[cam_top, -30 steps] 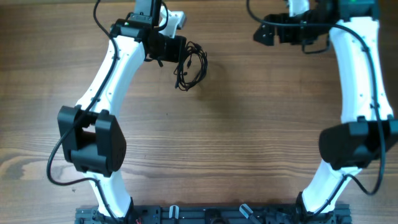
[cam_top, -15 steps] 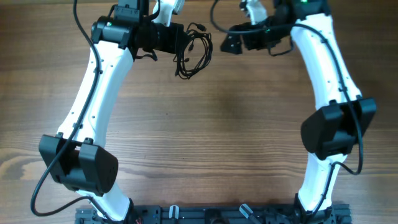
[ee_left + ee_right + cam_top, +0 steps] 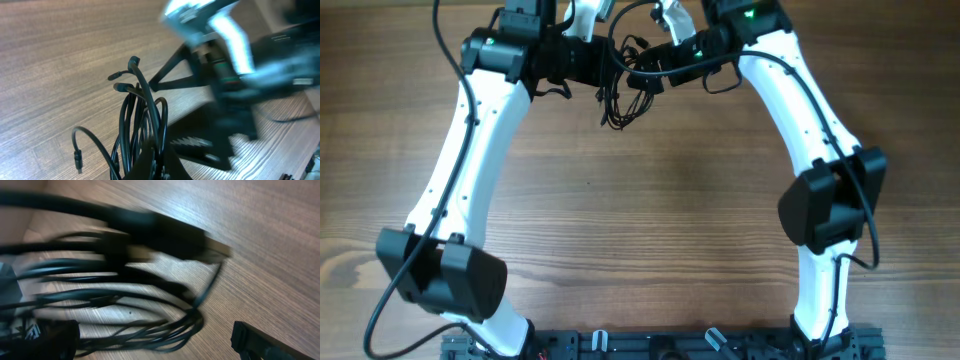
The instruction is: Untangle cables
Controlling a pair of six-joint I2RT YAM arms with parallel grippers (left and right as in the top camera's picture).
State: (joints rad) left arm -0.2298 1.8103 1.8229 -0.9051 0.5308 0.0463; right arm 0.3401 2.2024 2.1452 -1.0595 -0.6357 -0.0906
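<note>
Overhead: stretched far forward, angled inward toward each other; left gripper (image 3: 609,66) pinching tangled thin black cables (image 3: 618,112), right gripper (image 3: 643,72) spread wide just beside.

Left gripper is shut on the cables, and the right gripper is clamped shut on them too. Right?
No. The right gripper is open, jaws wide apart and gripping nothing, as the right wrist view shows. The left gripper is shut on the cables.
</note>
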